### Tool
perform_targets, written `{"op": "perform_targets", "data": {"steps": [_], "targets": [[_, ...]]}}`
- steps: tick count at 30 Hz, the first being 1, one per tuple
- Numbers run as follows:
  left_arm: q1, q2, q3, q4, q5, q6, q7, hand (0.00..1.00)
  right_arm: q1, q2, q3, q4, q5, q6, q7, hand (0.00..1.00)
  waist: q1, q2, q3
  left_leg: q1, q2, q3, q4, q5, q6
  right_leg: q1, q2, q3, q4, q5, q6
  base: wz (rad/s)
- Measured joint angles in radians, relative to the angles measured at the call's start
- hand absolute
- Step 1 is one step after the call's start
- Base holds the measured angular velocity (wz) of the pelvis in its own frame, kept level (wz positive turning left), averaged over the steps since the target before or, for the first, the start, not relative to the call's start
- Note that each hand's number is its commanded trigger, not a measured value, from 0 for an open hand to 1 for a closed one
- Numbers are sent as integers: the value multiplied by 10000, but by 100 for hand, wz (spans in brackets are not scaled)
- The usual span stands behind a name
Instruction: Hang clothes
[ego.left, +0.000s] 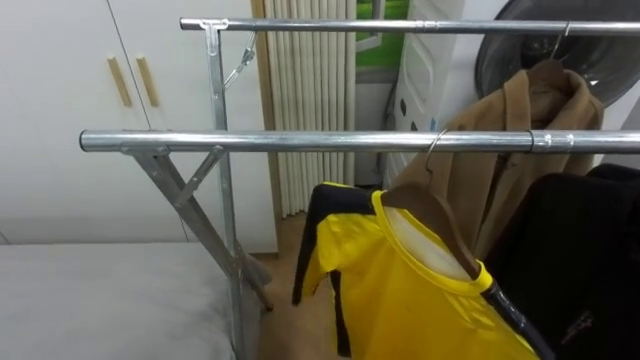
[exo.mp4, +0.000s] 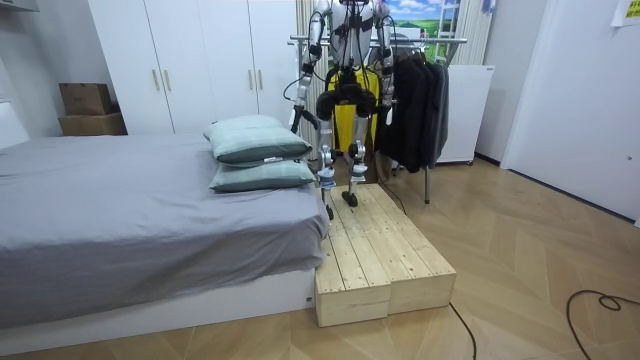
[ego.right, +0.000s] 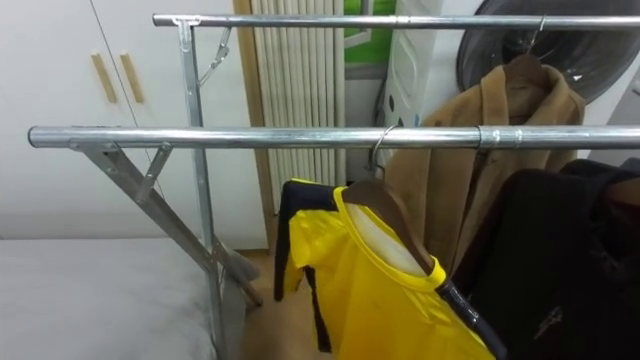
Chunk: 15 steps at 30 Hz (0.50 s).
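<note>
Yellow shirt (ego.left: 420, 295) is hanging on a wooden hanger (ego.left: 440, 215), hooked over the near rail (ego.left: 300, 142). We are standing on the wooden platform (exo.mp4: 380, 250), facing the rack. Our left hand (exo.mp4: 296, 96) and right hand (exo.mp4: 386, 98) are flanking the shirt in the room view; both are empty, but we cannot tell whether they are open or closed. Black garments (ego.left: 580, 250) are crowding its right side, a tan coat (ego.left: 510, 130) is hanging behind, and the bed (ego.left: 100, 300) is lying left.

Yellow shirt (ego.left: 410, 290) with black trim hangs on a brown wooden hanger (ego.left: 432, 207). The hanger hook sits over the near rail (ego.left: 300, 143).
</note>
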<state>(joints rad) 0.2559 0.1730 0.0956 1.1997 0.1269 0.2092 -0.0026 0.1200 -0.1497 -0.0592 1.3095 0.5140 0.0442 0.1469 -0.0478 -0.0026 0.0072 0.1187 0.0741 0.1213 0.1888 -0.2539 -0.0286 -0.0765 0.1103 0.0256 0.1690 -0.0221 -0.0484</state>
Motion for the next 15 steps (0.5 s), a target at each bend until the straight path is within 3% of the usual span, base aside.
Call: {"op": "perform_targets", "data": {"steps": [15], "targets": [[-10,-146,-23,-19,6,49,727,0,-243,16,116,-94,-1308,-9,-563,0,14,-88,8,98,8,-53,-60,3,-4,73,22,12,3,-45,-16,0]]}}
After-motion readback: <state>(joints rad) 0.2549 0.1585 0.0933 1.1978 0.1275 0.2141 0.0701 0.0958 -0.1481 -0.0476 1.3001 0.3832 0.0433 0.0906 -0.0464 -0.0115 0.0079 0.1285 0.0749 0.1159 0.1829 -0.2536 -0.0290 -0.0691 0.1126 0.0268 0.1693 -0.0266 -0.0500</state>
